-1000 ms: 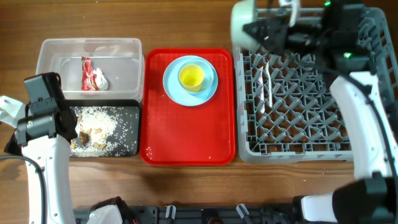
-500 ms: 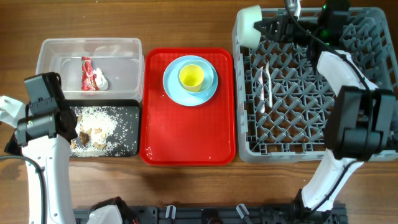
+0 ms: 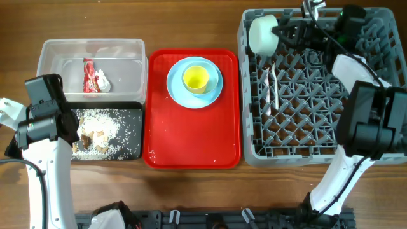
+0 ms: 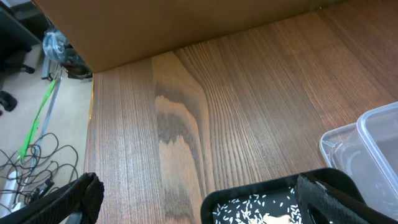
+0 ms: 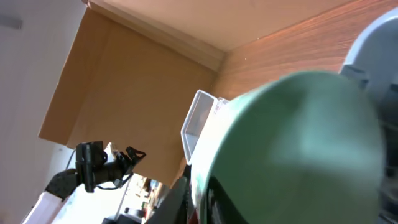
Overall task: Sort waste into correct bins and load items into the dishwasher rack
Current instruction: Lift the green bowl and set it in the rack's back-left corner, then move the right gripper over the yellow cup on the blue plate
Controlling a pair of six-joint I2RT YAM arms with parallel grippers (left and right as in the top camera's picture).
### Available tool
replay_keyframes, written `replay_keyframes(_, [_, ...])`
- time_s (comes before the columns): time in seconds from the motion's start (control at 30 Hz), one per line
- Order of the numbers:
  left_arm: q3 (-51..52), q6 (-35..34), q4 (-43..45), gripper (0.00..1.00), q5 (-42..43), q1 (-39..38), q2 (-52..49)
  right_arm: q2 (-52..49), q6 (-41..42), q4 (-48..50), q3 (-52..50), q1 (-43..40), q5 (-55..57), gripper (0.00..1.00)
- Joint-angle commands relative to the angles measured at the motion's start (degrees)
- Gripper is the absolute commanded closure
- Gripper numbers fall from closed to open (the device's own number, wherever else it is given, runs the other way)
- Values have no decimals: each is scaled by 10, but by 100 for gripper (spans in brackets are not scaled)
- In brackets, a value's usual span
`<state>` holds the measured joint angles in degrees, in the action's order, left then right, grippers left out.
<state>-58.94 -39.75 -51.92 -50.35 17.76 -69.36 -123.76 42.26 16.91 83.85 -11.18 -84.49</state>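
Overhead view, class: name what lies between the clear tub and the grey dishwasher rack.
The red tray, carrying the light blue plate and yellow cup, seen from overhead.

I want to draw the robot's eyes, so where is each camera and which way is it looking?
Overhead: above the table, looking down at the red tray and grey rack; the left arm and right arm show.
Left wrist: on the left arm, looking low across the wood to the black tray; its open fingers show at the bottom corners.
Right wrist: on the right arm, facing the green bowl it holds; hardly any robot shows.
Shared: overhead and right wrist both see the green bowl.
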Motion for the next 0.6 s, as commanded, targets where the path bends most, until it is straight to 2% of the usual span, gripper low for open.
replay_keyframes(0.0, [-2,1,0,0,-15,4,0,-5,-2,-12,2,-26,-23,80])
replay_keyframes(0.03, [-2,1,0,0,-15,4,0,-5,-2,-14,2,-30,-24,72])
replay_keyframes(0.1, [-2,1,0,0,-15,4,0,-5,-1,-15,2,-39,-29,65])
replay_keyframes(0.2, [-2,1,0,0,-15,4,0,-5,4,-15,2,-52,-31,60])
replay_keyframes(0.57, [-2,1,0,0,-15,4,0,3,52,-15,2,-66,-14,60])
